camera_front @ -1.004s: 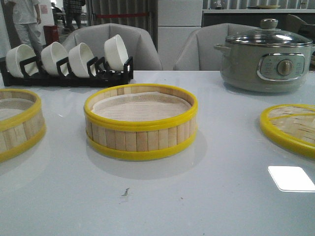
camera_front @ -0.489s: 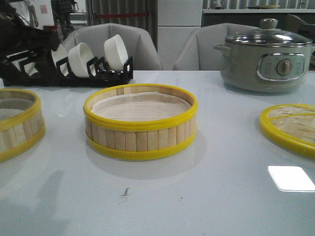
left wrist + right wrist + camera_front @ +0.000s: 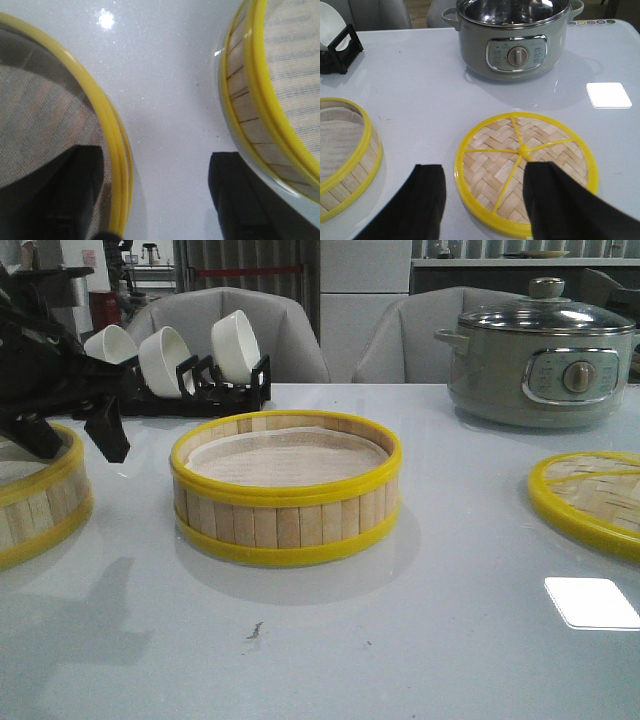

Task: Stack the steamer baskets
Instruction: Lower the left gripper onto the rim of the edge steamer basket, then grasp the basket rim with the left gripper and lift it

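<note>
At the nine o'clock edge of the front view, the black left end effector (image 3: 70,445) is hanging with its jaws spread wide, straddling the right rim of the left round bamboo-slat steamer basket with yellow rims (image 3: 40,495). From the left wrist camera, one finger (image 3: 80,195) is sitting over that basket's white liner and the other (image 3: 235,190) is standing over bare tabletop between the two baskets; whether either is touching the rim I cannot tell. Behind it, at about eleven o'clock, white bowls (image 3: 235,345) are leaning in a black rack (image 3: 215,390).

In the middle of the pale grey tabletop (image 3: 420,640), the second matching bamboo-slat steamer basket with yellow rims and white liner (image 3: 286,487) is sitting flat, well apart from the first and not stacked on it.

At one o'clock a grey-green electric pot with a glass lid (image 3: 540,355) is standing near the far edge. At three o'clock a flat woven bamboo lid with a yellow rim and ribs (image 3: 590,500) is lying on the tabletop. In the right wrist view, the right end effector (image 3: 485,200) is hovering above that lid's near edge with its dark fingers (image 3: 427,195) parted wide, gripping nothing.
</note>
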